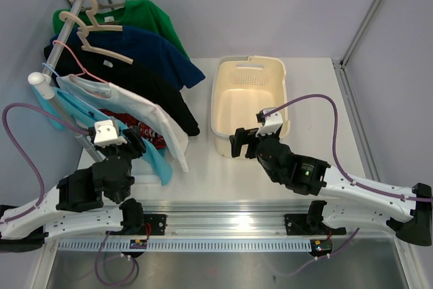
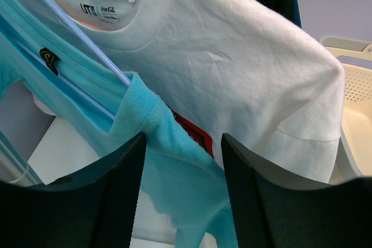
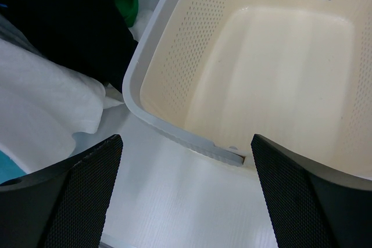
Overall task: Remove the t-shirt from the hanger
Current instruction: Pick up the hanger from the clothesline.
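Observation:
A light blue t-shirt [image 2: 174, 161] hangs on a pale blue hanger [image 2: 87, 45] at the near end of the rack, and shows as a turquoise fold [image 1: 159, 162] in the top view. My left gripper [image 2: 183, 201] is closing, with one finger on each side of the shirt's shoulder and sleeve cloth. The left gripper [image 1: 135, 141] is raised beside the rack. A white t-shirt [image 2: 232, 68] with a red print hangs just behind. My right gripper [image 1: 240, 141] is open over the table at the basket's near corner, nothing between its fingers [image 3: 87, 190].
A cream perforated basket [image 1: 218, 99] stands right of the rack; its rim [image 3: 151, 120] is close in front of the right gripper. Further along the slanted rail [image 1: 74, 11] hang black [image 1: 162, 93], navy [image 1: 155, 52] and green [image 1: 152, 15] shirts.

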`<state>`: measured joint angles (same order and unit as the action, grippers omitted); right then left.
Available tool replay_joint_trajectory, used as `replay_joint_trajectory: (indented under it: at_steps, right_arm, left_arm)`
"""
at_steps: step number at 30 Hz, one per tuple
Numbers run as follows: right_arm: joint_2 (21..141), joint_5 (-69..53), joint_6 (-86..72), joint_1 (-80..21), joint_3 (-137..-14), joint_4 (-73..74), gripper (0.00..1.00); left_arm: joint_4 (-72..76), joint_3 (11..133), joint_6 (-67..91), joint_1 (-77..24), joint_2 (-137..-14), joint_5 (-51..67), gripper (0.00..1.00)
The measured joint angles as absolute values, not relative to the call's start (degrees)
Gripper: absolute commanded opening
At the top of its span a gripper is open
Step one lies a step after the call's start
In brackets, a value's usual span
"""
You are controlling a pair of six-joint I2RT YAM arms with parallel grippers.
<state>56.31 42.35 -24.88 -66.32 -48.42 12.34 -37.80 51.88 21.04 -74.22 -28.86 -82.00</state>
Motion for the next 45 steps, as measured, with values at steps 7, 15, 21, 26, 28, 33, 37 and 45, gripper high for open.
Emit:
replay_joint_trajectory:
  at_steps: [7,15,21,26,28,33,37,45]
  right_arm:
    - [57.17,42.35,-24.88,-66.32,-49.34,12.99,0.99]
    - [58.37,42.3,-24.88,-66.32,-49.63,13.23,0.99]
    - [58.98,42.26,-24.86,-66.32,-50.24,13.43,1.0]
    - [59.22,42.15,-24.86,-66.32,-50.26,13.47,1.0]
    - [59.37,42.13,-24.86,-66.32,-50.26,13.52,0.99]
    - [60.03,42.15,-24.84,-66.32,-50.3,13.69,0.99]
    - [60.51,42.15,-24.86,-66.32,-50.81,14.44,1.0]
    - [60.99,42.15,-24.86,-66.32,-51.2,14.9,1.0]
  left_arm:
    - [-37.8,52.18,20.97,-74.17,-28.84,-81.52,0.26]
    - [-37.82,57.14,19.73,-74.17,-28.82,-78.08,0.0]
    - [-37.89,60.47,19.2,-74.15,-28.99,-75.4,0.0]
    - [-37.87,64.16,19.0,-74.17,-29.56,-72.6,0.0]
    - [-38.02,65.69,19.03,-74.13,-30.02,-70.67,0.0]
    - [-38.5,69.06,19.44,-74.11,-31.62,-65.82,0.0]
    - [-40.34,70.46,19.97,-74.06,-32.93,-64.23,0.0]
    - [-44.27,73.32,20.82,-74.06,-33.32,-62.41,0.0]
